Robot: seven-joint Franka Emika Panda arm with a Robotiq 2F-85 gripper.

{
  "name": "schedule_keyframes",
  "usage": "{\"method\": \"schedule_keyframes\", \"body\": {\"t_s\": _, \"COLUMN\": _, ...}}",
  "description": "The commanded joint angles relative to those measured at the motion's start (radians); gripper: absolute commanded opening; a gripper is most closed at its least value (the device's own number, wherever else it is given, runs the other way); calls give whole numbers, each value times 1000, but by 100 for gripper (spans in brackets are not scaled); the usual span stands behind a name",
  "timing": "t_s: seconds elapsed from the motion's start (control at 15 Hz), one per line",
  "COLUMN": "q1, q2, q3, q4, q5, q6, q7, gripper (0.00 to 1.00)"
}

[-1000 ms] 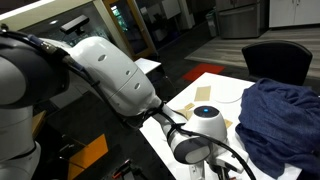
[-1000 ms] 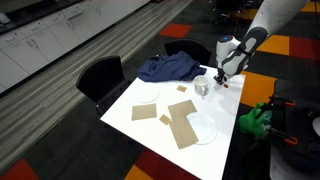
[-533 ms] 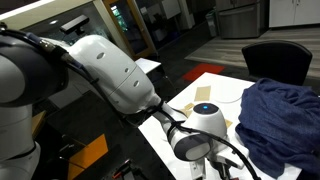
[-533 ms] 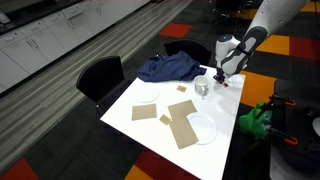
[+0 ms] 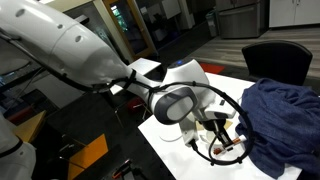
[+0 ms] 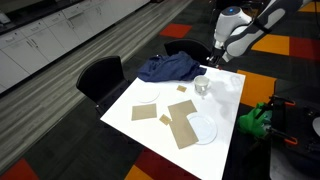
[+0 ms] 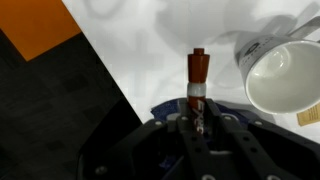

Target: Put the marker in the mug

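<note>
My gripper (image 7: 198, 128) is shut on a marker (image 7: 197, 82) with a red-brown cap and a white band; the cap end points toward the wrist camera's side. In the wrist view the white mug (image 7: 285, 77) lies to the right of the marker, its round opening facing the camera. In an exterior view the mug (image 6: 202, 86) stands on the white table (image 6: 160, 130) near the far edge, and the gripper (image 6: 212, 62) hangs above and just beyond it. In the other view the gripper (image 5: 215, 125) is partly hidden by the arm.
A blue cloth (image 6: 166, 68) lies at the table's far corner, also seen bunched up (image 5: 283, 115). Two white plates (image 6: 204, 129) (image 6: 146, 98) and brown cardboard pieces (image 6: 182, 118) lie on the table. A black chair (image 6: 102, 75) stands beside it.
The arm has risen and swung; the gripper now holds the marker lifted above the table near the mug, where before it was low at the table surface.
</note>
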Motion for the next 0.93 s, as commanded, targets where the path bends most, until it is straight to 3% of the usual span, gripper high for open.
{"method": "schedule_keyframes", "body": {"t_s": 0.0, "q1": 58, "q2": -221, "q3": -23, "q4": -65, "q5": -129, "q6": -123, "q7": 51, "gripper": 5}}
{"method": "schedule_keyframes", "body": {"t_s": 0.2, "q1": 38, "q2": -345, "q3": 55, "q4": -44, "q5": -215, "q6": -255, "q7": 78, "gripper": 5}}
{"method": "schedule_keyframes", "body": {"t_s": 0.4, "q1": 8, "q2": -417, "q3": 156, "q4": -15, "q5": -214, "q6": -366, "q7": 59, "gripper": 5}}
{"method": "schedule_keyframes", "body": {"t_s": 0.87, "q1": -16, "q2": -422, "q3": 293, "q4": 39, "q5": -151, "q6": -461, "q7": 40, "gripper": 5}}
